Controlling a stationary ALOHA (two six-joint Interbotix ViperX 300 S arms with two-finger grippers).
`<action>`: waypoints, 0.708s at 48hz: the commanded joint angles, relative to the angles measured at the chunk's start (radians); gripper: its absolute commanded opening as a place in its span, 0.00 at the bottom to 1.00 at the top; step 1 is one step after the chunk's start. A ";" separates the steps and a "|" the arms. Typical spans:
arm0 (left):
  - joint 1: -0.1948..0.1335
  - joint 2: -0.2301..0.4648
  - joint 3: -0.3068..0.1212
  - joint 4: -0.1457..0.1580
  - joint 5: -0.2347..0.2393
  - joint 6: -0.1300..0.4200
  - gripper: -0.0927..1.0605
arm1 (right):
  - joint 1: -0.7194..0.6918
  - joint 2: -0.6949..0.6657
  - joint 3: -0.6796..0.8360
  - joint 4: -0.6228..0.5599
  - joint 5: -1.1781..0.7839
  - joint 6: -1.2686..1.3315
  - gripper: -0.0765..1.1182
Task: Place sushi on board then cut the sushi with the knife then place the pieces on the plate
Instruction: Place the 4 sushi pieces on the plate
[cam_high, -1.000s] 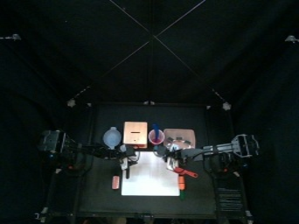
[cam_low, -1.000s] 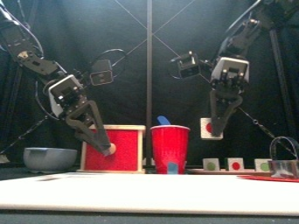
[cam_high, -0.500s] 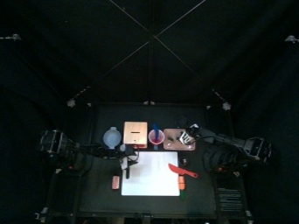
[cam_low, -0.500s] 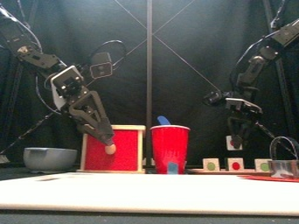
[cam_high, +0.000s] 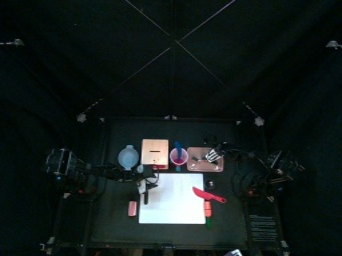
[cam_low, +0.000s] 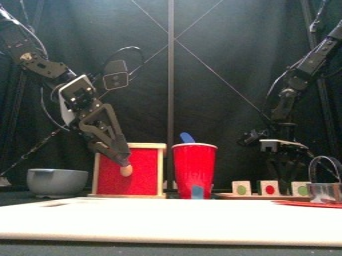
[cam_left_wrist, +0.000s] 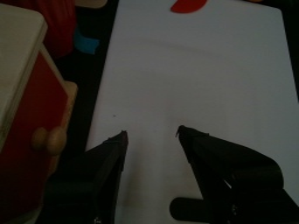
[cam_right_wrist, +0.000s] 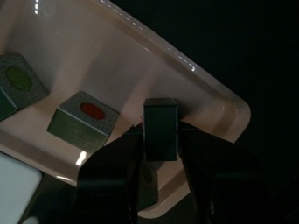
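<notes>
Dark green sushi block (cam_right_wrist: 160, 115) sits on the pink tray (cam_right_wrist: 205, 83), with the right gripper (cam_right_wrist: 160, 138) jaws opening around it. Looks like sushi being put down on the tray. Next: lift clear, leaving the block on the tray. Left gripper (cam_left_wrist: 152, 140) spread, hovering over the board.
</notes>
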 joint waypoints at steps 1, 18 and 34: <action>-0.003 -0.014 -0.012 0.000 -0.005 0.003 0.83 | -0.012 -0.026 -0.026 -0.006 0.003 0.002 0.73; -0.003 -0.040 -0.014 -0.002 -0.008 -0.002 0.83 | 0.089 -0.242 -0.035 -0.029 0.034 -0.012 0.73; 0.000 -0.032 -0.011 -0.018 -0.005 -0.002 0.83 | 0.232 -0.318 -0.002 -0.110 -0.212 -0.002 0.73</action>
